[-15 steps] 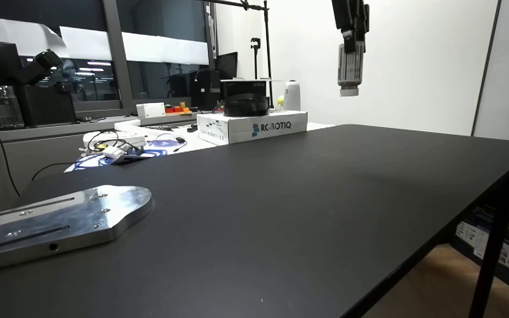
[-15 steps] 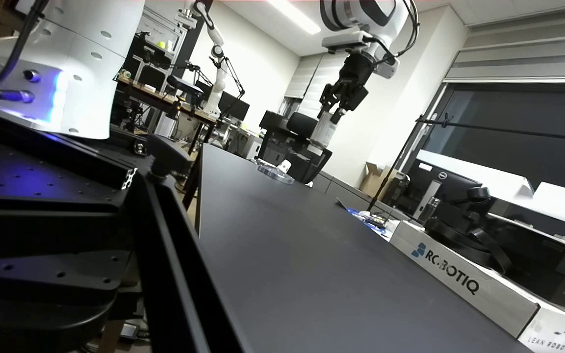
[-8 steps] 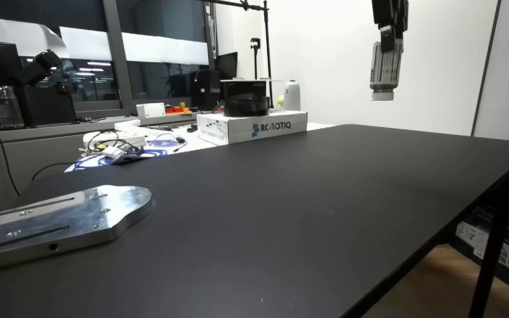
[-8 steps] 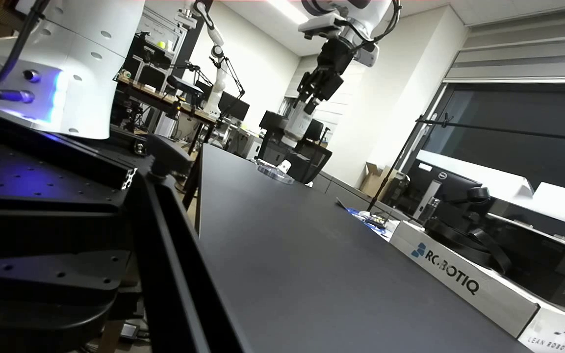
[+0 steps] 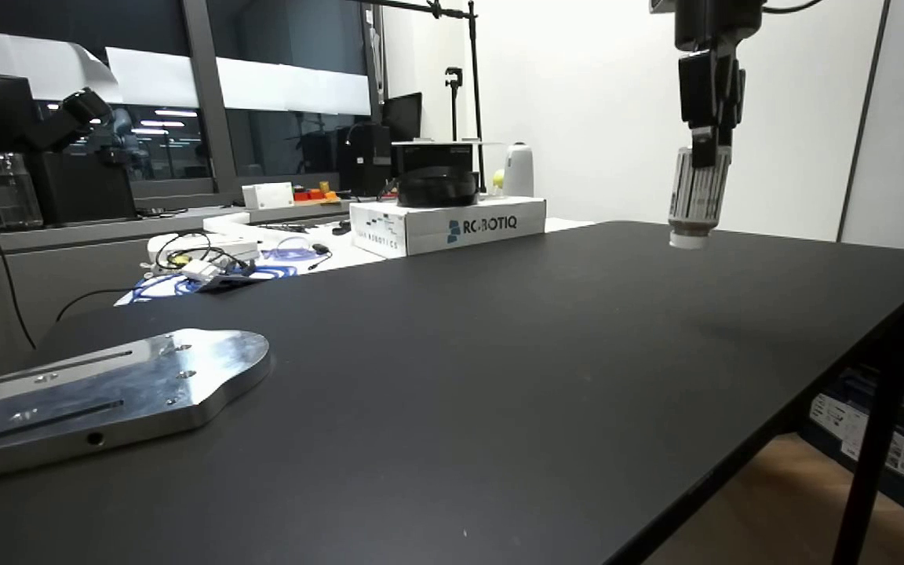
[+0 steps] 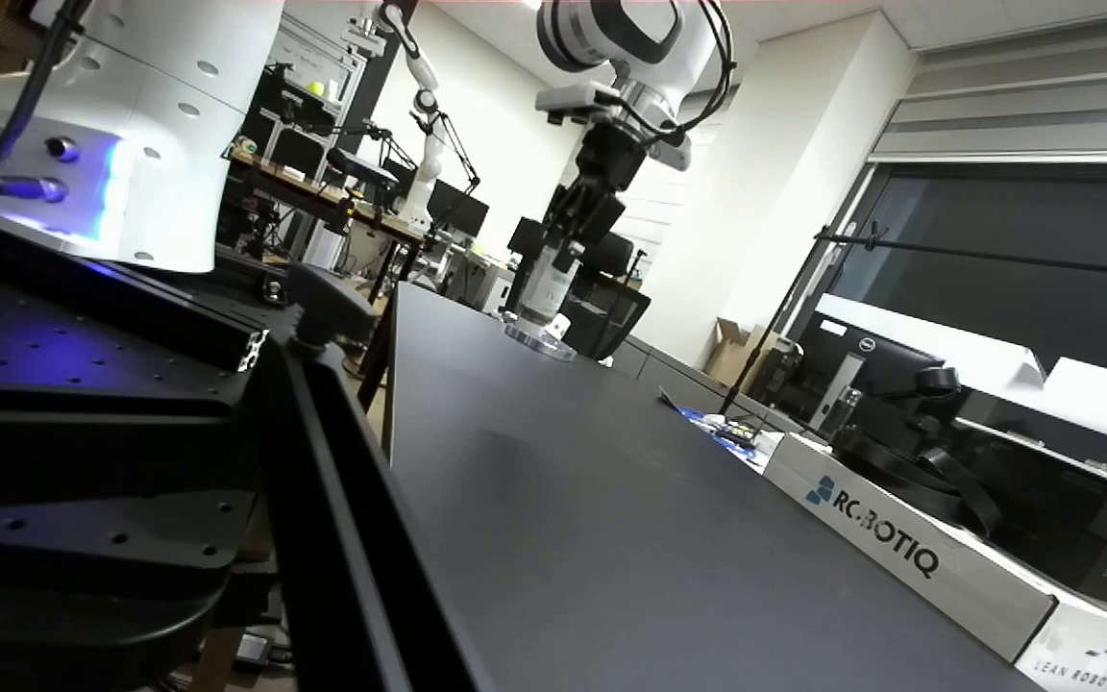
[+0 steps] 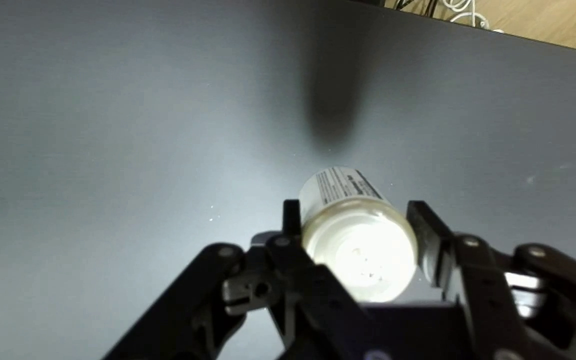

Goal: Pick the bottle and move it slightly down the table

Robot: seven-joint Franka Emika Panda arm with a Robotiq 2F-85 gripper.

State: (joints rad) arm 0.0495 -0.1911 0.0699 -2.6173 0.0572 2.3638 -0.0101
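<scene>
White cap (image 5: 689, 240) in an exterior view, base (image 7: 363, 257) in wrist view — gripper (image 7: 355, 220) clamps the bottle (image 5: 698, 195).

In an exterior view: camera low over the desk (image 5: 483, 392), plate (image 5: 138, 384) close at left, box (image 5: 474, 229) and wall (image 5: 789, 149) well back; faces along its surface. In an exterior view: camera near the base (image 6: 159, 125), tilted, so the desk runs aslant; box close, plate far, ceiling (image 6: 976, 17) in frame. Headings of these two roughly opposed along the desk. Wrist view: looks down past the end effector (image 7: 354, 220) onto the bottle (image 7: 358, 240), close to the lens; desk beyond, floor (image 7: 558, 25) at upper right. Desk, bottle, end effector common to all; plate and box to both exterior views.
</scene>
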